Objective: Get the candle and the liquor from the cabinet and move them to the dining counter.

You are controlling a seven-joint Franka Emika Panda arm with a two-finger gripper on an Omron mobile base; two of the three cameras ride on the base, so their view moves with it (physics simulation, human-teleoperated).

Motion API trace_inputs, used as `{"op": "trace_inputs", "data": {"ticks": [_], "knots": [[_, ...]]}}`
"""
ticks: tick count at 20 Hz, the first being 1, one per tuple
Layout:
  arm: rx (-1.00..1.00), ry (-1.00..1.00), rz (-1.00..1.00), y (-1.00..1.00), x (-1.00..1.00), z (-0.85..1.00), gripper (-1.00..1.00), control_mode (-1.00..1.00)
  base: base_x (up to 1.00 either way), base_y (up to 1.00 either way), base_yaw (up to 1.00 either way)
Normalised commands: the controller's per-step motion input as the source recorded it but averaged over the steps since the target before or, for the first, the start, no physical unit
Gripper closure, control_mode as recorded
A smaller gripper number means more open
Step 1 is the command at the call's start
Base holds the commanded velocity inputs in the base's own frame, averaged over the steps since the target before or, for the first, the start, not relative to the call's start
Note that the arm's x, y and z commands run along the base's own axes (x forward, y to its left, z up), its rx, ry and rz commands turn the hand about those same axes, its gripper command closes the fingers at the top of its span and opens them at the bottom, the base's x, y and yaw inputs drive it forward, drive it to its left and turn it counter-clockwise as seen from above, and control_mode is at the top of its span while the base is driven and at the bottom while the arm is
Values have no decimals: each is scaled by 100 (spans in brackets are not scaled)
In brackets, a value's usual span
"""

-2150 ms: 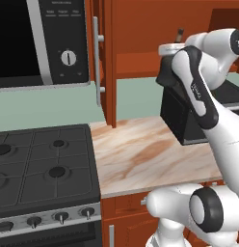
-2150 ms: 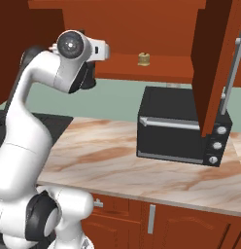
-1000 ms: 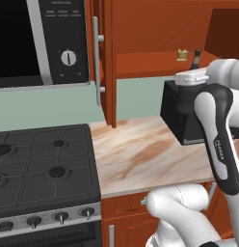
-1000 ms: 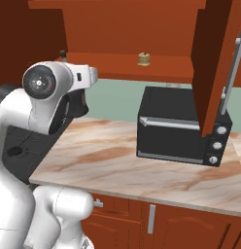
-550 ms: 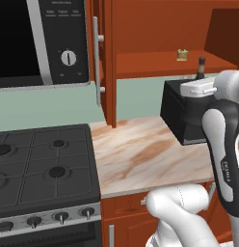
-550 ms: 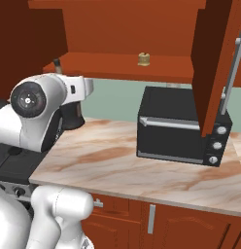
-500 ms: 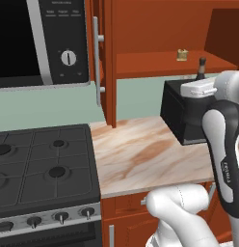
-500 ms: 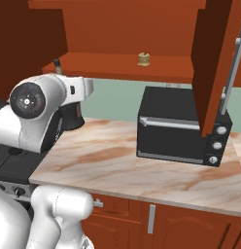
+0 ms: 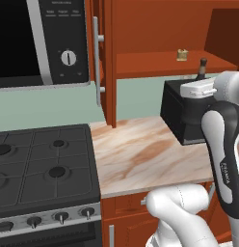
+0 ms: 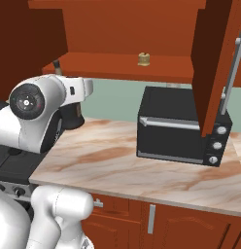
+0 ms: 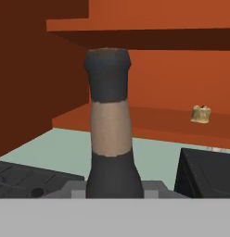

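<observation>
The liquor [image 11: 111,134] is a black bottle with a pale band on its thin neck, and it stands upright in my gripper [image 11: 114,189], which is shut on its lower neck. Its capped neck [image 9: 202,66] pokes up behind my hand, in front of the open cabinet [image 9: 155,62]. From the right side, its dark bulbous body [image 10: 72,116] hangs above the worktop. The tiny gold candle [image 9: 182,54] [image 10: 144,59] [image 11: 201,114] sits on the cabinet's lower shelf, to the right of the bottle. The dining counter is out of view.
A black toaster oven [image 10: 178,126] [image 9: 181,113] stands on the marble-look worktop [image 9: 140,154] under the shelf. The open cabinet door [image 10: 212,63] juts out at the right. A gas stove [image 9: 39,164] and a microwave [image 9: 34,43] lie to the left.
My arm has swung back from the cabinet, carrying the bottle out and a little lower. Over the last half second it has hardly moved. The candle stays on the shelf.
</observation>
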Motion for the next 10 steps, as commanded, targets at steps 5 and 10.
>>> {"op": "trace_inputs", "data": {"ticks": [5, 10], "knots": [[0, 0, 0, 0, 0, 0, 100, -100, 0, 0, 0], [0, 0, 0, 0, 0, 0, 100, -100, 0, 0, 0]]}}
